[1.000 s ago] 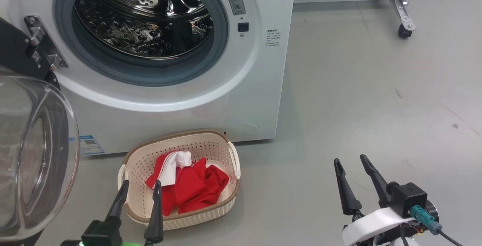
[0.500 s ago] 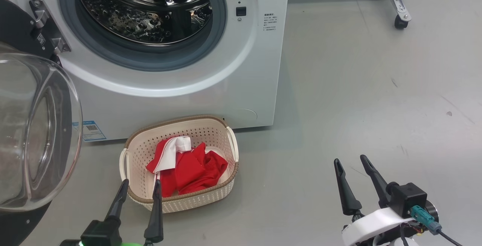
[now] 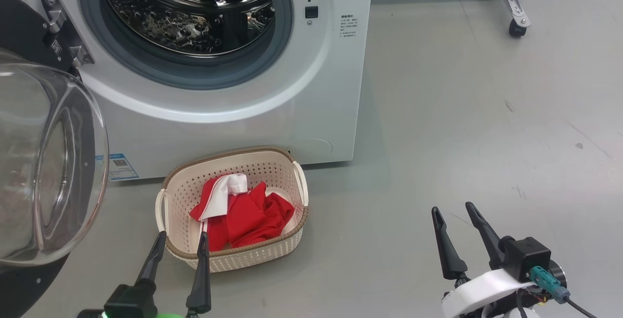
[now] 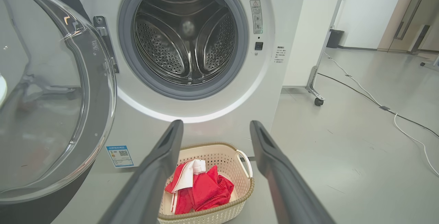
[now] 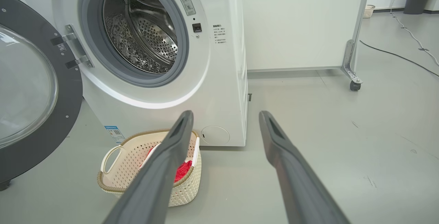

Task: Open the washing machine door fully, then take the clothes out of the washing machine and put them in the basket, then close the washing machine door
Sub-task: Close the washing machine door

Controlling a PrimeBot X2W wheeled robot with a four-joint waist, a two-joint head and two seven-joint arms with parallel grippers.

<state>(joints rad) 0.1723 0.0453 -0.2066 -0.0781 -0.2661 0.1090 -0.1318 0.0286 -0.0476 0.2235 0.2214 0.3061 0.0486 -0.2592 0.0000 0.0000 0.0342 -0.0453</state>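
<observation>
Two grippers, both spread wide, nothing held. The left gripper sits at 7 o'clock in your head view, its tips overlapping the near rim of the basket in that view. The right gripper is at 5 o'clock, over smooth grey floor.

The basket is cream perforated plastic with a brown woven-look rim. It stands on the floor at 6 o'clock from the drum mouth, just in front of the washing machine. The clothes lie crumpled inside it, red with a white fold on top (can't tell how many pieces).

The drum is glossy punched steel inside a grey rubber ring. The washing machine door hangs swung out at 9 o'clock: clear domed glass, black rim cut off by the frame edge. The blue label text is too small to read.
</observation>
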